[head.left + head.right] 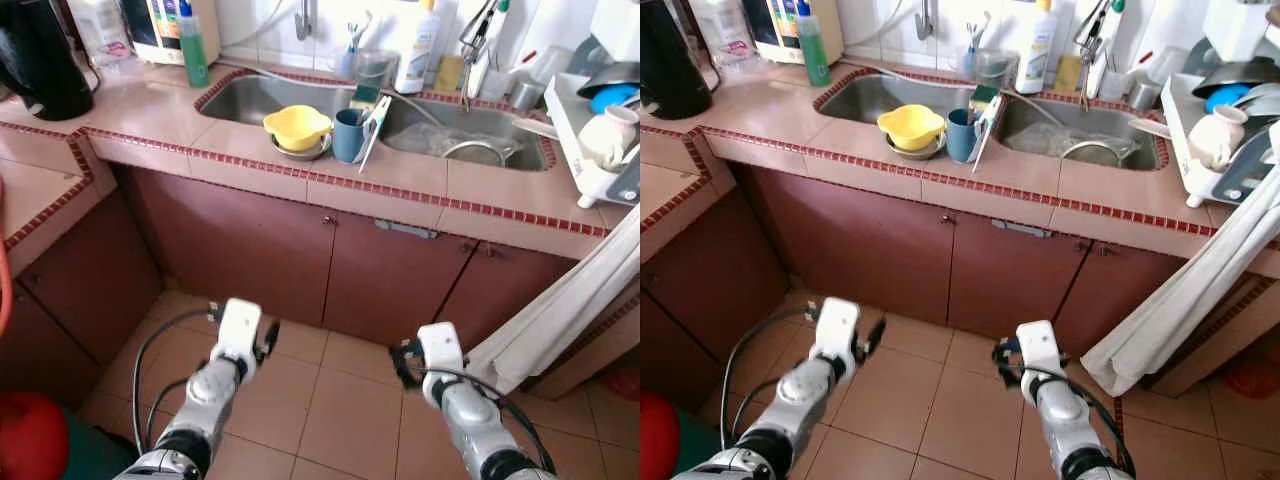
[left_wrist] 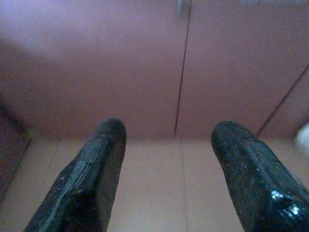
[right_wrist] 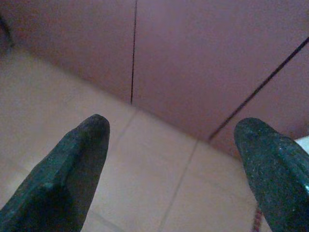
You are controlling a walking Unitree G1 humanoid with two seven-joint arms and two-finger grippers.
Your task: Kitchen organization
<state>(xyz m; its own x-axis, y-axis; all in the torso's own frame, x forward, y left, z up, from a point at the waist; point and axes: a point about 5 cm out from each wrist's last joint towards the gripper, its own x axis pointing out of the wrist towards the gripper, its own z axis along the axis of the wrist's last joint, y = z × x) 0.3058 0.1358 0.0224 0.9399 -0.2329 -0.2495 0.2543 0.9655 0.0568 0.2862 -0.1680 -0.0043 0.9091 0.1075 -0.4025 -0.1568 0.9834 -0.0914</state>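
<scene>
Pink tiled counter (image 1: 150, 115) with red mosaic edge spans the upper frame ahead of me. On its front ledge, center: yellow bowl (image 1: 296, 126), blue mug (image 1: 348, 135) just right. Black kettle (image 1: 40, 55) upper left, green bottle (image 1: 193, 45) beside sink.

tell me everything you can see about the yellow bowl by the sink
The yellow bowl looks like smooth plastic, with a wavy, slightly pinched rim. It sits upright and looks empty, nested on a shallow metal dish whose edge shows beneath it. The pair rests on the tiled counter at the front edge of the left sink basin. A blue cup stands just to its right; whether they touch cannot be told. Neither hand is near it.
</scene>
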